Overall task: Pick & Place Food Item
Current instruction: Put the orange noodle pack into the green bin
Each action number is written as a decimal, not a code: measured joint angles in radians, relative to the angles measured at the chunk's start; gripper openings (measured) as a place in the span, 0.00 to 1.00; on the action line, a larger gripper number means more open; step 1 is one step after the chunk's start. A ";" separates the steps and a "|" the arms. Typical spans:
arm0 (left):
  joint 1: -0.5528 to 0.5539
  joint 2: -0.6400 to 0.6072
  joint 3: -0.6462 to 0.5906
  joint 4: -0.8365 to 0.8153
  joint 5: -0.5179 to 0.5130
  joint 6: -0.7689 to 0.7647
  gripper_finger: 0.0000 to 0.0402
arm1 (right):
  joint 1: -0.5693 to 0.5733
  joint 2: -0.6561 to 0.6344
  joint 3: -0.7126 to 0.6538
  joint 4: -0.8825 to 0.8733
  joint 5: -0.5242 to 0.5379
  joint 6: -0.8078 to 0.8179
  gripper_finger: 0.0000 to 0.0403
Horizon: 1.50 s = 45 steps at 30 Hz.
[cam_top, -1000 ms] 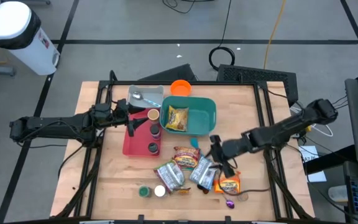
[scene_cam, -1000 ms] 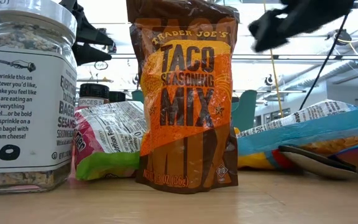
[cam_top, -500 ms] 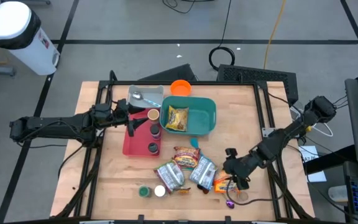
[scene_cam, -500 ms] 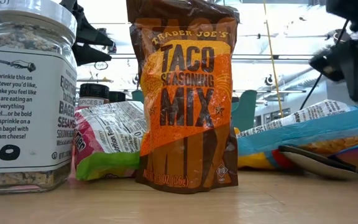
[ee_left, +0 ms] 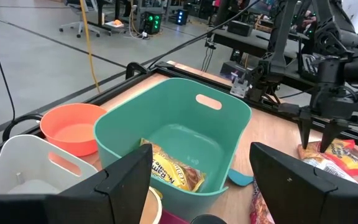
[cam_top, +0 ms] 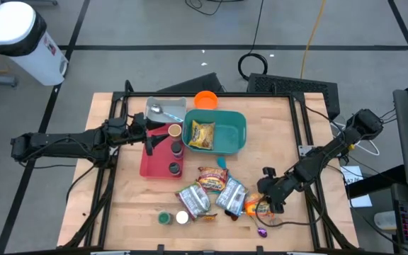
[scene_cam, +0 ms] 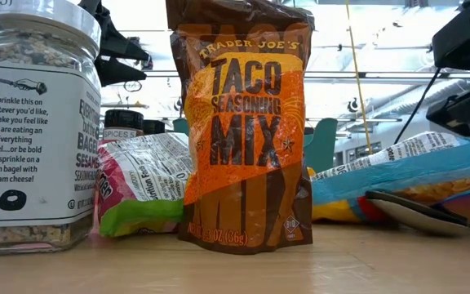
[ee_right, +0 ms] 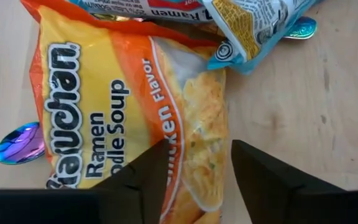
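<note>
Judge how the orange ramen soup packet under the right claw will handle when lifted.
The ramen packet lies flat in glossy wrapping, so it is probably light and a bit slippery. Its wrapper looks crinkly, so an edge pinch may flex. The right claw is open straddling it.

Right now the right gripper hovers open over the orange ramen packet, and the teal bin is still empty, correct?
Not quite: the teal bin already holds a yellow snack packet, as the left wrist view shows. The right gripper does hover, jaws open, over the orange ramen packet.
</note>
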 joint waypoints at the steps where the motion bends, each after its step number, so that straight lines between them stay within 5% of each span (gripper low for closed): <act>1: 0.000 0.000 0.000 0.000 0.000 0.000 0.69 | 0.000 0.000 0.000 0.000 -0.001 0.007 0.37; 13: 0.000 0.003 0.000 0.000 0.000 -0.003 0.69 | -0.002 0.002 -0.002 -0.002 -0.003 -0.033 0.02; 27: 0.000 0.115 0.000 0.048 0.000 -0.019 0.69 | -0.001 -0.191 -0.002 -0.023 0.181 -0.110 0.00; 30: 0.000 0.118 0.000 0.050 -0.001 -0.019 0.69 | -0.001 -0.223 -0.002 0.051 0.164 -0.097 0.02; 33: 0.000 0.118 0.000 0.062 -0.001 -0.019 0.69 | 0.001 -0.212 -0.037 0.308 0.132 -0.155 0.07; 39: 0.000 0.118 0.000 0.073 0.000 -0.020 0.69 | 0.010 -0.106 -0.143 0.844 -0.143 -0.260 0.30; 42: 0.000 0.118 0.000 0.073 0.000 -0.020 0.69 | 0.045 -0.059 -0.112 0.838 -0.160 -0.301 0.45; 45: 0.000 0.118 0.000 0.073 0.000 -0.020 0.69 | 0.091 -0.036 0.009 0.644 -0.091 -0.374 0.54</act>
